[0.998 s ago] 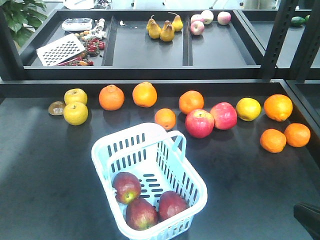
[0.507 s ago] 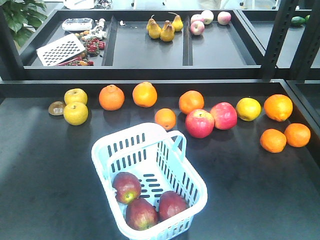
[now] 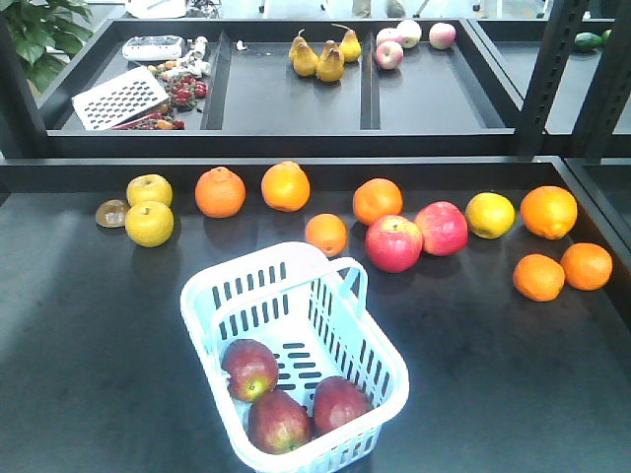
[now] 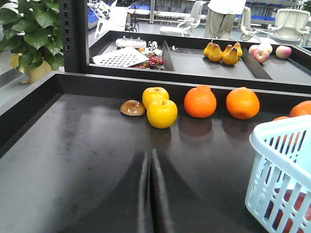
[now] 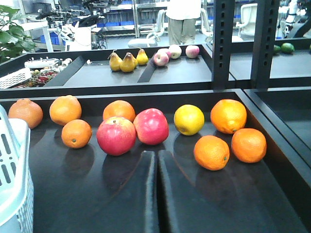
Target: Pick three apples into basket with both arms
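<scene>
One basket [image 3: 296, 296] holds three dark red apples [image 3: 279, 421]. On the bench lie seven oranges [image 3: 220, 191], three yellow fruits [image 3: 149, 224], two pinkish-red apples [image 3: 393, 242] and one small brown fruit [image 3: 111, 213]. The shelf behind carries four pears [image 3: 329, 61] and four pale apples [image 3: 388, 53].

Three dark maroon-red apples [image 3: 284, 394] with yellow-green patches are seen resting on the slotted floor of the pale blue-white basket [image 3: 212, 335], clustered at its near end and touching one another. The basket is set upright on the tabletop [image 3: 89, 345], its handle raised.
</scene>
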Controlling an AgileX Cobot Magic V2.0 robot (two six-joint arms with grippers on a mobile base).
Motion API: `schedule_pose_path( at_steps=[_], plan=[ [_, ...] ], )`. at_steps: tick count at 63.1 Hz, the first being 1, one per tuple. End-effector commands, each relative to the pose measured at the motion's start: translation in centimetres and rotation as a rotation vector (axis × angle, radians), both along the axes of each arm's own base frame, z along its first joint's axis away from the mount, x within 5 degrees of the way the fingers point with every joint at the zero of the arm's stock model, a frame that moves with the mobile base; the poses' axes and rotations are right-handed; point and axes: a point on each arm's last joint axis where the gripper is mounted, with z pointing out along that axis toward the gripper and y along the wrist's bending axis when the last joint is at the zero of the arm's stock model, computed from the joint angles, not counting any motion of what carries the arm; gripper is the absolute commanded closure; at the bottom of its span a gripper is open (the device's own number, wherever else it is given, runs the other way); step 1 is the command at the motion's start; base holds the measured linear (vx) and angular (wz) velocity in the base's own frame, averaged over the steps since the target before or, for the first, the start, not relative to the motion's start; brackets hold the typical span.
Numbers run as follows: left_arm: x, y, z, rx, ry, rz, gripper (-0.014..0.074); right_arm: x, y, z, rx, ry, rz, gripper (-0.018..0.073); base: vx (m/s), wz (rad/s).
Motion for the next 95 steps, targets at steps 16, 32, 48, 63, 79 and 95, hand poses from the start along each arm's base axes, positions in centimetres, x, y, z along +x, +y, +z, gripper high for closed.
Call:
schedule_pose_path(
  at_steps=[16, 32, 48, 63, 79, 95],
  plan=[
    [0.00, -0.12, 0.40, -0.002, -0.075, -0.013, 0.0603, -0.01, 0.11, 0.42, -0.008, -0.089, 0.010, 0.0561, 0.00, 0.00],
    [0.00, -0.12, 0.40, -0.002, -0.075, -0.013, 0.0603, -0.01, 0.10, 0.36, 0.009, -0.082, 0.008, 0.0561, 0.00, 0.00],
    [0.00, -0.12, 0.40, -0.002, -0.075, -0.013, 0.0603, -0.02, 0.10, 0.40, 0.009, -0.083, 0.009, 0.0561, 0.00, 0.00],
    [0.00, -0.12, 0.40, -0.002, -0.075, -0.013, 0.0603, -0.02, 0.10, 0.40, 0.009, -0.083, 0.009, 0.0561, 0.00, 0.00],
    [0.00, -0.12, 0.40, -0.002, -0.075, -0.013, 0.0603, -0.02, 0.10, 0.40, 0.009, -0.083, 0.009, 0.0561, 0.00, 0.00],
    [0.00, -0.12, 0.40, -0.002, -0.075, -0.013, 0.0603, -0.02, 0.10, 0.40, 0.009, -0.083, 0.009, 0.0561, 0.00, 0.00]
  ],
)
